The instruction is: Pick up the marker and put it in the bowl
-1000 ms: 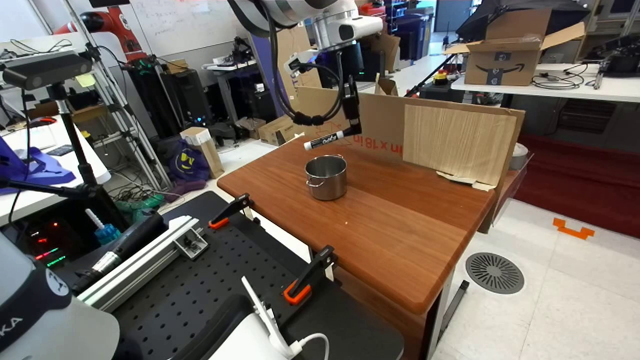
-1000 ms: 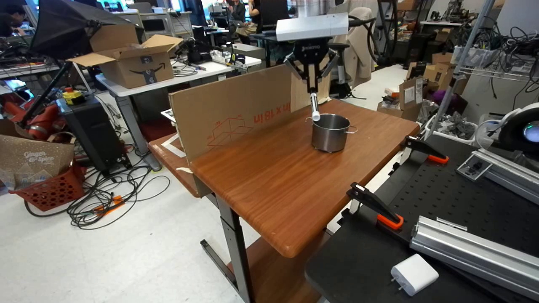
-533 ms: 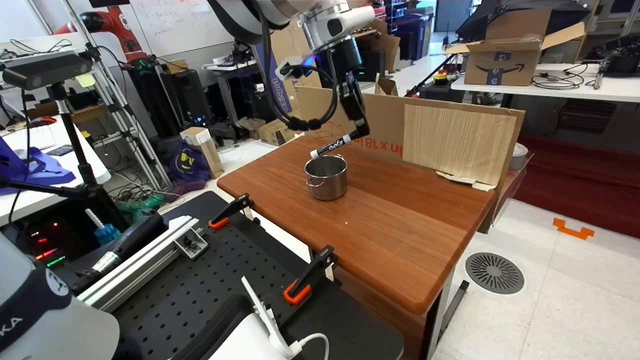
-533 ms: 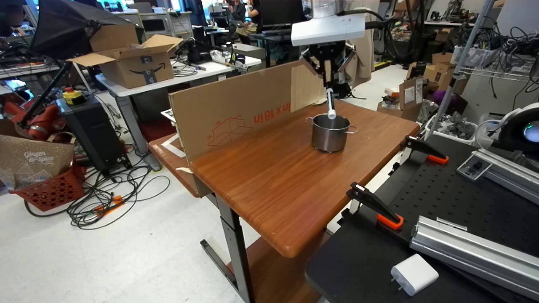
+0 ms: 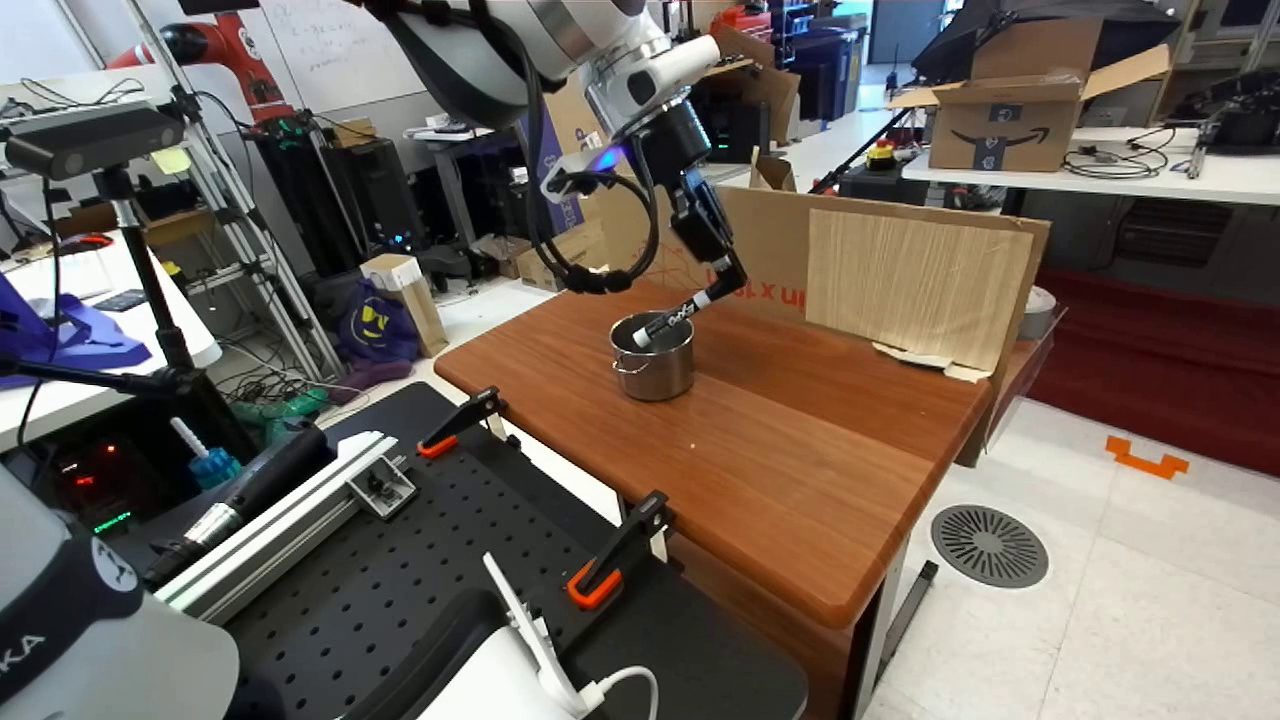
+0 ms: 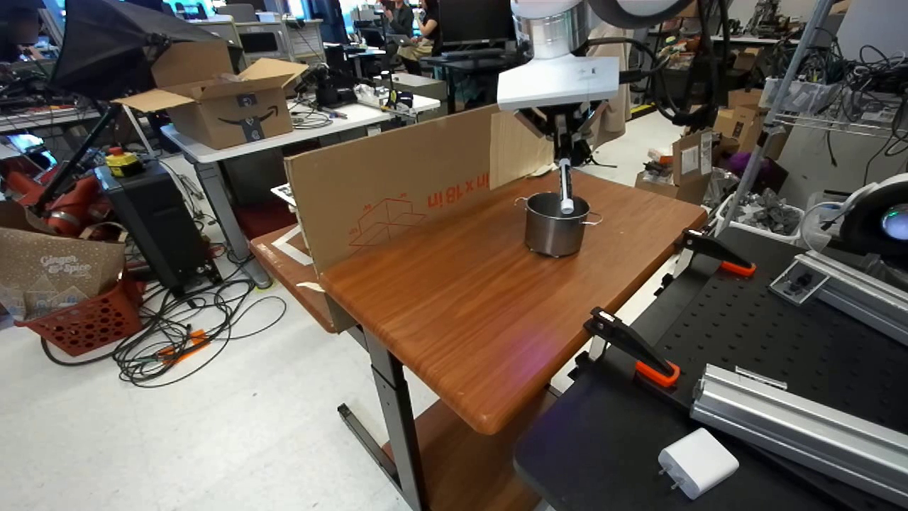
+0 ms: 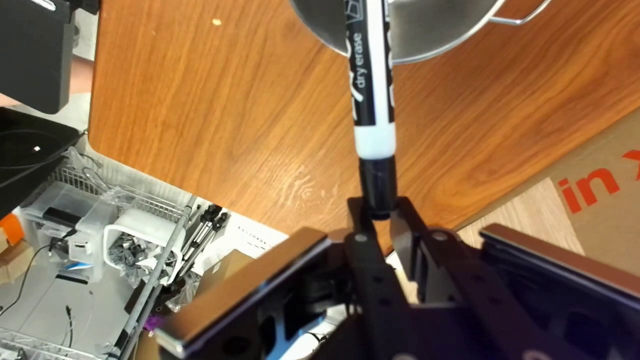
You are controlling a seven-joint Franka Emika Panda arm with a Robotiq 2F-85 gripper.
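This is a robotics lab, in part an office. In an exterior view, a red robot arm [image 5: 240,58] stands at ten o'clock, a scrawled-on whiteboard [image 5: 350,50] sits between ten and eleven, and a perforated black board [image 5: 400,575] lies toward eight. In an exterior view, two people [image 6: 428,30] appear at twelve, a black softbox [image 6: 113,46] at ten, and tangled cables [image 6: 871,92] crowd a wire shelf [image 6: 837,123] at two.

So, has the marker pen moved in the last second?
Yes, down: in an exterior view the marker was above the unmoved bowl earlier; now its white tip overlaps the opening.
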